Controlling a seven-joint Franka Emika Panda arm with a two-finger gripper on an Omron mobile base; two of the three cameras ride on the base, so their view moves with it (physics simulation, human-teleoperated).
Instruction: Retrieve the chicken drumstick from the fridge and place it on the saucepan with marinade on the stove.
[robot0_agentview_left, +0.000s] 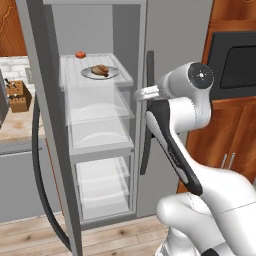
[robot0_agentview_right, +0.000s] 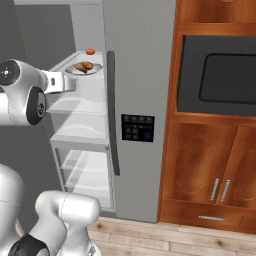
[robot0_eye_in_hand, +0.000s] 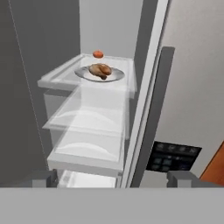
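Hand view: chicken drumstick (robot0_eye_in_hand: 100, 70) lengthwise across its plate (robot0_eye_in_hand: 114, 76) (top shelf).

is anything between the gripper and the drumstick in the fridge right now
Nothing visible blocks it. The fridge door on that side stands open, and the chicken drumstick lies on a plate on the top shelf. The small red-orange item sits behind the plate, out of the way. The open gripper looks straight in.
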